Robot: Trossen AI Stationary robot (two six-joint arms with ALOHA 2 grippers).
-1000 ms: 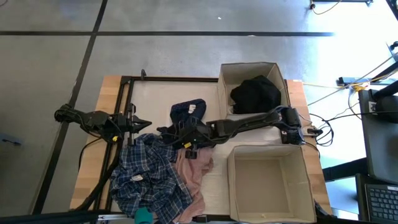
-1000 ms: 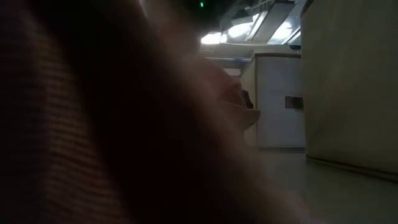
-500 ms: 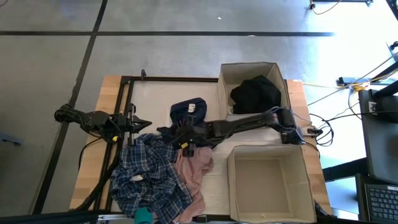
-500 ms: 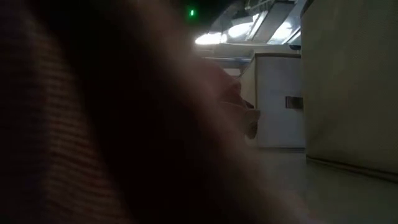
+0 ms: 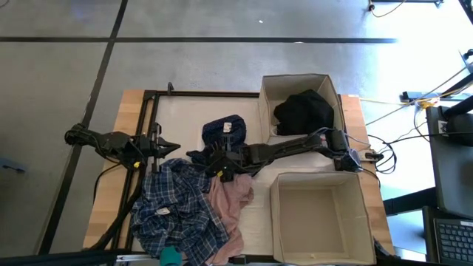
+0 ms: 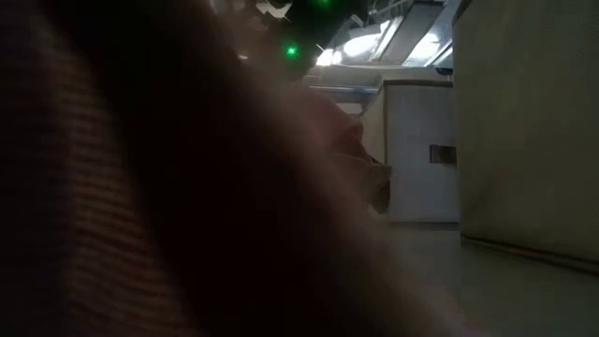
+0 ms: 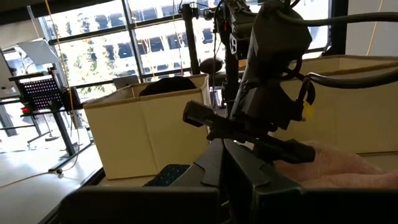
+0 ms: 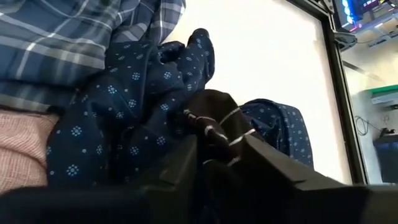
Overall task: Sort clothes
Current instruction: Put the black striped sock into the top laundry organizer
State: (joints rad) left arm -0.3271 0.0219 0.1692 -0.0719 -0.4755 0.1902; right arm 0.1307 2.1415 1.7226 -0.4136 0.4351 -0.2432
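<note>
A navy dotted garment [image 5: 225,131] lies at mid-table, one end bunched toward the plaid shirt [image 5: 177,210]. A pink garment [image 5: 233,196] lies partly under the plaid shirt. A black garment [image 5: 303,111] sits in the far box [image 5: 264,103]. A small teal piece [image 5: 170,256] shows at the near edge. My right gripper [image 5: 214,159] reaches from the right, low over the navy garment [image 8: 124,118], and is closing on a dark bunch of it. My left gripper [image 5: 174,145] waits at the left, shut and empty. My right gripper has a dark, white-lined bunch of the navy garment [image 8: 214,127] between its two fingers [image 8: 177,165]. The fingers slant down from the table's right side. How many layers are between them I cannot tell. The rest of the garment lies slack on the table.
An empty beige box [image 5: 321,214] stands at the near right, beside the far box. A black frame [image 5: 148,103] runs along the table's left and far sides. Pink cloth [image 6: 140,187] fills most of the low view.
My right gripper has gone a little toward the table's far edge, over the navy garment's bunched end.
</note>
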